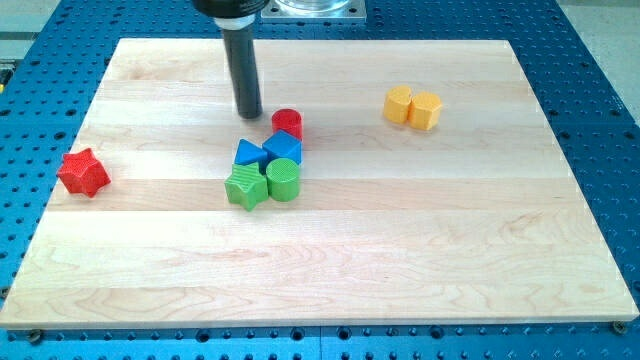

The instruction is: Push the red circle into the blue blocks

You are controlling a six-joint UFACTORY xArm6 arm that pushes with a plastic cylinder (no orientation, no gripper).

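Observation:
The red circle (287, 123) stands near the middle of the wooden board, touching the top of a blue block (284, 148). A second blue block, a triangle (248, 154), lies just left of the first. My tip (249, 114) is on the board just left of the red circle, a small gap apart, and above the blue triangle. The dark rod rises from it to the view's top.
A green star (244, 187) and a green circle (284, 180) sit directly below the blue blocks, touching them. A red star (83, 172) lies at the board's left. Two yellow blocks (413, 107) sit at the upper right.

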